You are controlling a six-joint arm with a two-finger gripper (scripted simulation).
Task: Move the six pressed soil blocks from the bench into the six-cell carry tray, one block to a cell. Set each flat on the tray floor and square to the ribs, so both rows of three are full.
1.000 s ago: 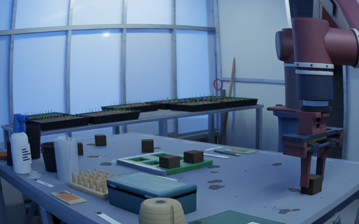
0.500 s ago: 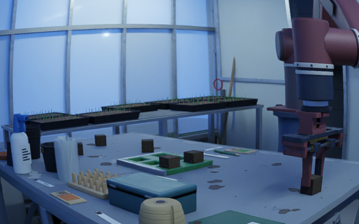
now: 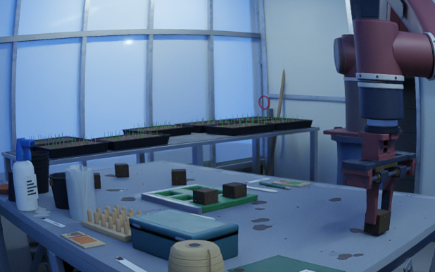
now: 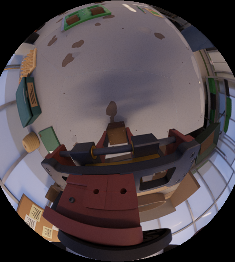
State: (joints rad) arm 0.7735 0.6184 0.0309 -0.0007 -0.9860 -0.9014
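On the near right part of the bench, a dark soil block [image 3: 380, 222] [image 4: 116, 133] sits on the bench top, clamped between the closed fingers of my gripper [image 3: 378, 221] [image 4: 117, 136]. The green six-cell carry tray [image 3: 199, 197] [image 4: 86, 15] lies near the middle of the bench with two soil blocks [image 3: 205, 196] [image 3: 234, 190] in its near cells. Two more blocks [image 3: 178, 177] [image 3: 121, 170] stand loose on the bench behind the tray. Another block [image 3: 96, 180] is partly hidden behind a clear cup stack.
Behind the bench, a long shelf carries seedling trays [image 3: 173, 132] before the greenhouse wall. Left of the tray stand a spray bottle [image 3: 25, 178], a black pot [image 3: 59, 189], a cup stack [image 3: 80, 192] and a dibber board [image 3: 111, 221], and in front of it a teal box [image 3: 183, 232] and a twine spool [image 3: 195, 256].
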